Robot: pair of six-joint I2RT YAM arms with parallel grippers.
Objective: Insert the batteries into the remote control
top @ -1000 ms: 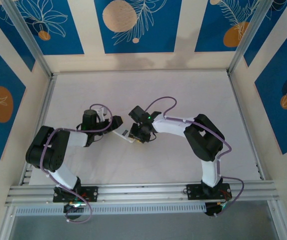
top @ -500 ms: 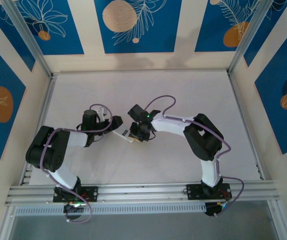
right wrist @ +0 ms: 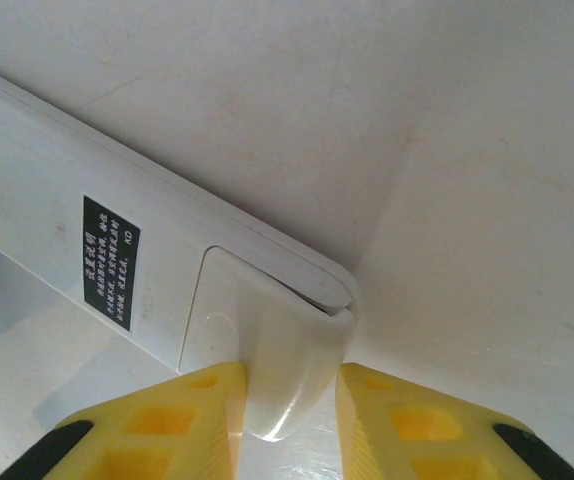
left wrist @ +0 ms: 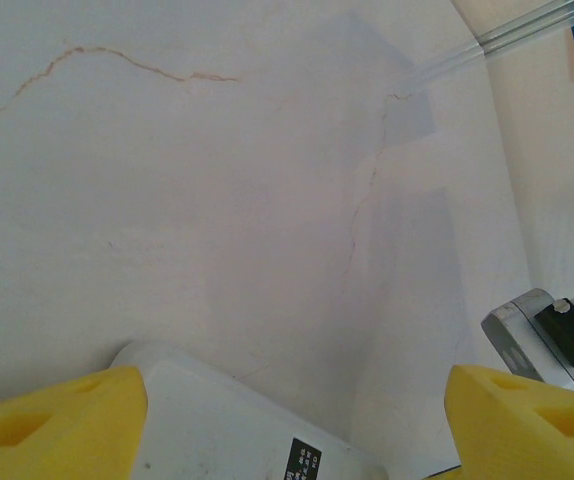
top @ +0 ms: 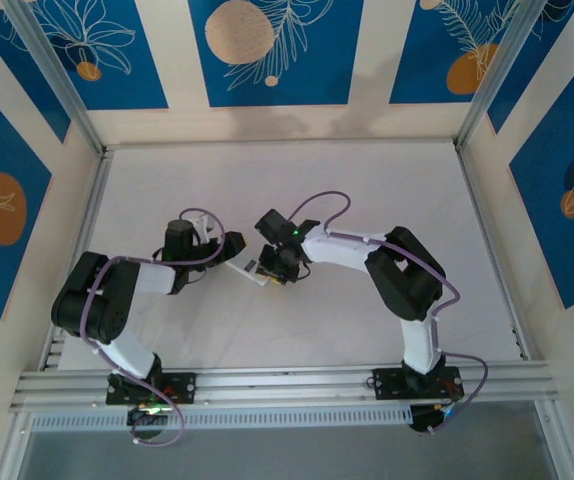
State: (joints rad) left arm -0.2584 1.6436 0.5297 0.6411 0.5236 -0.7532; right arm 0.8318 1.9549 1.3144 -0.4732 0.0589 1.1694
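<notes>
The remote control (right wrist: 77, 190) is a flat white slab with a small dark label, lying back-up on the table. My right gripper (right wrist: 289, 400) is part open around a small loose white cover piece (right wrist: 292, 350), which stands tilted on the remote's end over a recessed panel. My left gripper (left wrist: 297, 420) is on the remote control's (left wrist: 217, 420) other end, its yellow fingers (left wrist: 57, 420) set wide on either side and one pad against the slab. From above, the remote control (top: 248, 269) lies between the left gripper (top: 225, 258) and the right gripper (top: 273, 272). The batteries are hidden.
The white tabletop (top: 367, 190) runs out to metal rails (top: 287, 380) at the near edge and along both sides. Blue-patterned walls enclose the table. Part of the right arm's grey wrist (left wrist: 542, 340) shows beside my left fingers.
The right gripper has edged slightly left toward the remote's end, not yet holding the white cover piece. The left arm has not moved.
</notes>
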